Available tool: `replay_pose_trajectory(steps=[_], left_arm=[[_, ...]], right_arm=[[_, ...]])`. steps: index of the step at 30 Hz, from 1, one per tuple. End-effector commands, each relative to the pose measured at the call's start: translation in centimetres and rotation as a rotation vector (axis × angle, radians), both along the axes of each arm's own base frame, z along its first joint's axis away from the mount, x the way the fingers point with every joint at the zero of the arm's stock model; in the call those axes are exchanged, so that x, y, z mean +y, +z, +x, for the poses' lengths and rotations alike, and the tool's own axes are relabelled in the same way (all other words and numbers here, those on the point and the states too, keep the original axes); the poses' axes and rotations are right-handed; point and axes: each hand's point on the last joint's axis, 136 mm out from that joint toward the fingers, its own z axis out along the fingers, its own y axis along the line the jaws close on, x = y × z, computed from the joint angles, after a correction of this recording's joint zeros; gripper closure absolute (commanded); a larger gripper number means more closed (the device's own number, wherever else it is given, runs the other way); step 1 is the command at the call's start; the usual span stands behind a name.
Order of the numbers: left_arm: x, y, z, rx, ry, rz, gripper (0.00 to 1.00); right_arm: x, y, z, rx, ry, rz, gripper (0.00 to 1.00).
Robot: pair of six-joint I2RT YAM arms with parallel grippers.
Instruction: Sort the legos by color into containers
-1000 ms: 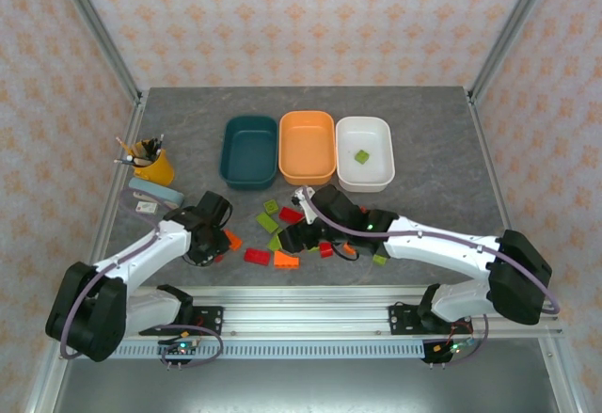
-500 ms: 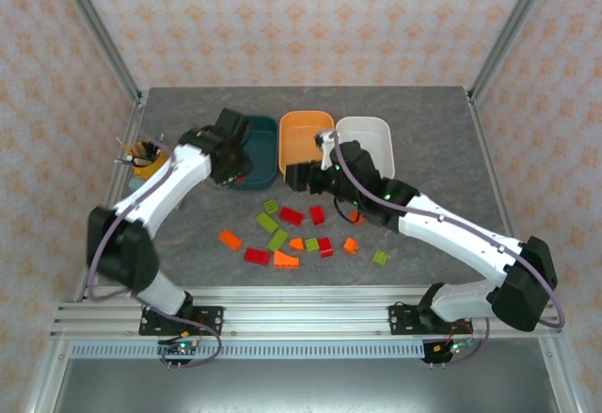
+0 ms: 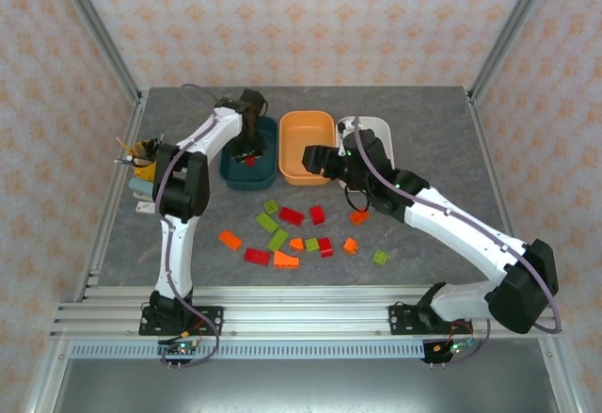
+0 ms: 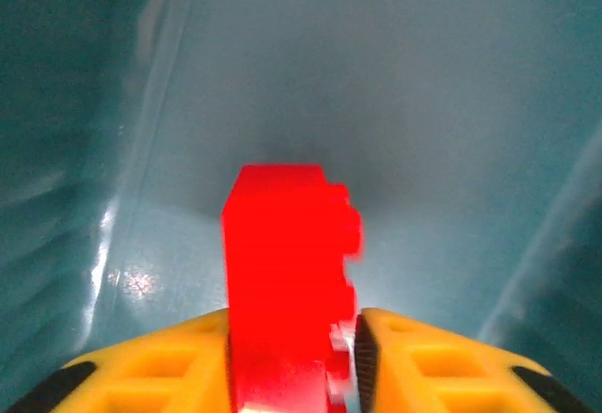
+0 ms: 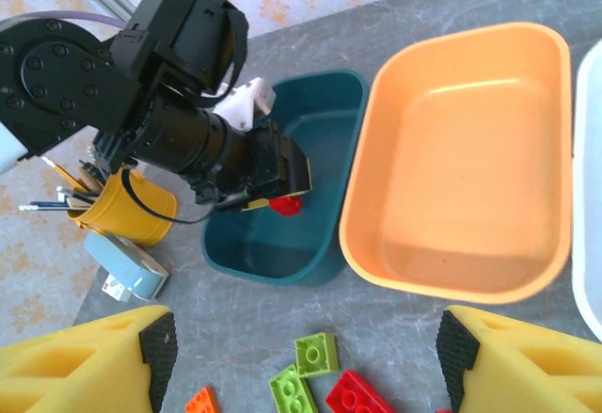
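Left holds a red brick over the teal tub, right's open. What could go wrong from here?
The left gripper pinches the red brick by one end over the teal tub; released, it may bounce out.
The right gripper hangs open at the neighbouring orange tub; the wrists might clash.
The left arm's elbow sits beside the yellow pencil cup; retracting could tip it.

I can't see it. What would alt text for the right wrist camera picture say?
The left gripper holds a red lego over the dark teal tub. The empty orange tub sits beside it; green legos lie on the table.
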Motion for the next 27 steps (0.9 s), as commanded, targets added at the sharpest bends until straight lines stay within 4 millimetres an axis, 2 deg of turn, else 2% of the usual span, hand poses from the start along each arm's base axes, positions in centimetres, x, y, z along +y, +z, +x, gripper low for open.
replay_pose_trajectory(steps=[1,3,6,9,10,11,15,17,21,24,27], left_arm=[[-0.2,1.9,-0.1,-0.006,-0.021,-0.025,0.52],[-0.5,2.5,-0.1,-0.015,-0.018,-0.039,0.46],[-0.7,4.6,0.1,-0.060,-0.007,-0.061,0.42],[-0.7,7.9,0.1,-0.127,0.004,-0.081,0.39],[-0.7,9.2,0.0,-0.151,0.007,-0.088,0.38],[-0.7,10.4,-0.1,-0.175,0.008,-0.093,0.37],[-0.7,15.4,-1.8,-0.268,-0.009,-0.129,0.32],[-1.1,17.8,-3.2,-0.320,-0.036,-0.170,0.31],[-3.0,20.2,-7.1,-0.395,-0.121,-0.270,0.26],[-4.3,20.5,-11.0,-0.445,-0.177,-0.347,0.22],[-5.9,19.8,-15.3,-0.481,-0.231,-0.406,0.18]], right_arm=[[-2.3,-0.5,-0.7,0.028,-0.069,-0.035,0.25],[-3.0,-0.7,-1.0,0.042,-0.089,-0.059,0.24],[-4.0,-0.9,-1.6,0.056,-0.105,-0.093,0.24],[-5.0,-1.3,-1.9,0.068,-0.120,-0.143,0.24],[-5.6,-0.3,-2.3,0.048,-0.126,-0.140,0.24],[-6.0,-0.2,-2.5,0.047,-0.133,-0.151,0.24],[-8.2,0.3,-3.1,0.057,-0.205,-0.202,0.24],[-9.5,0.1,-3.5,0.084,-0.259,-0.226,0.22],[-12.2,-1.6,-4.6,0.177,-0.385,-0.275,0.19],[-13.2,-3.2,-5.3,0.237,-0.449,-0.272,0.19],[-13.7,-4.6,-5.7,0.282,-0.512,-0.245,0.19]])
